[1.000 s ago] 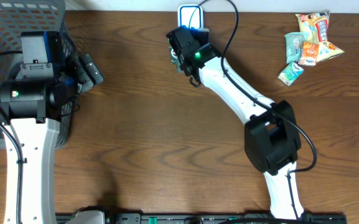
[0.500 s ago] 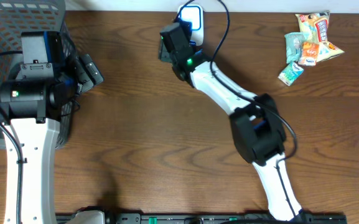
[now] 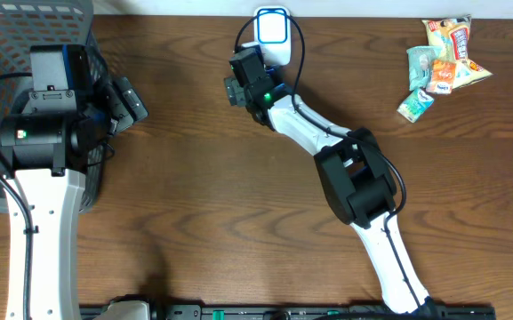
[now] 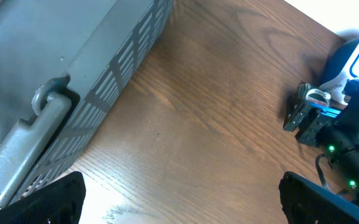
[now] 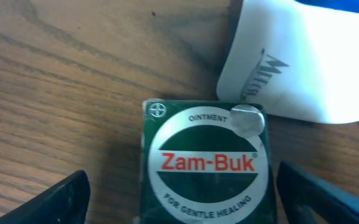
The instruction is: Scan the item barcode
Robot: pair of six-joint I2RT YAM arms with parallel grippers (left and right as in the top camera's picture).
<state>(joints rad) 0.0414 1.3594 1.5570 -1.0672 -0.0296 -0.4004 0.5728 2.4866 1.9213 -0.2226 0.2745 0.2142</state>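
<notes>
Right claw (image 5: pixel 182 180) hangs with jaws spread apart, gripping nothing, over the green Zam-Buk box (image 5: pixel 204 162), which lies label-up on the desk (image 5: pixel 55 74) just beside the scanner (image 5: pixel 303 62). Left claw (image 4: pixel 182 186) is also spread and empty. No barcode shows, so the scan itself probably remains.
</notes>
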